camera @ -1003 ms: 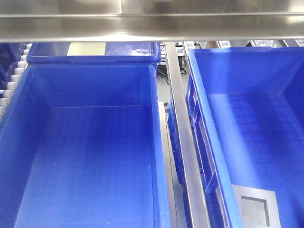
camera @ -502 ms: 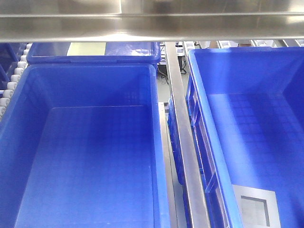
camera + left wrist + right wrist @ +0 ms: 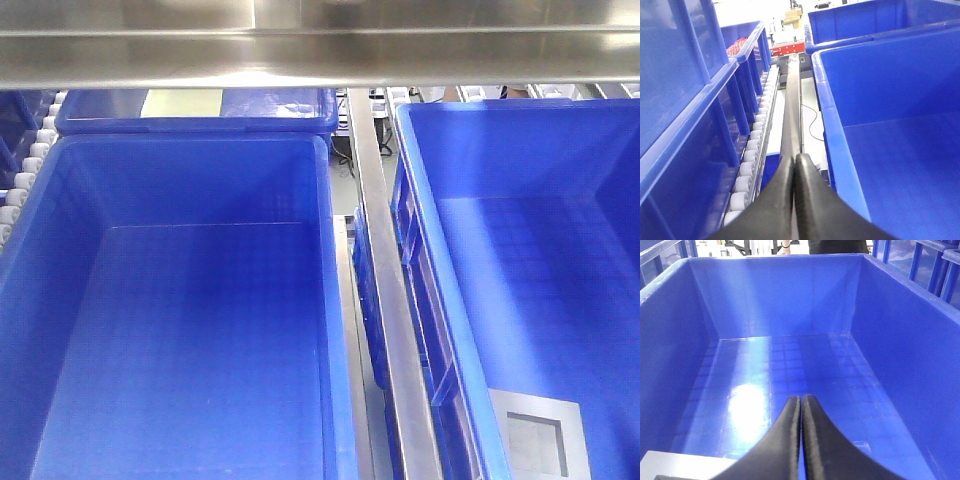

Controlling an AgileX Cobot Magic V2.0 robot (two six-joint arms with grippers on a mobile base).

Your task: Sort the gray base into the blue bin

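Note:
The gray base [image 3: 537, 440] lies flat on the floor of the right blue bin [image 3: 500, 150], in its near left corner, square recess facing up. In the right wrist view a pale corner of the gray base [image 3: 685, 464] shows at the lower left, just left of my right gripper [image 3: 802, 400]. That gripper is shut and empty, and hangs inside the blue bin [image 3: 775, 300] above its floor. My left gripper [image 3: 795, 161] is shut on nothing, over the gap beside the left blue bin [image 3: 832, 125]. Neither gripper appears in the front view.
A second blue bin [image 3: 190, 170] fills the left of the front view. A steel rail [image 3: 385, 280] runs between the two bins and a steel beam [image 3: 320, 45] crosses overhead. White conveyor rollers [image 3: 747, 167] and stacked blue crates [image 3: 685, 115] line the left side.

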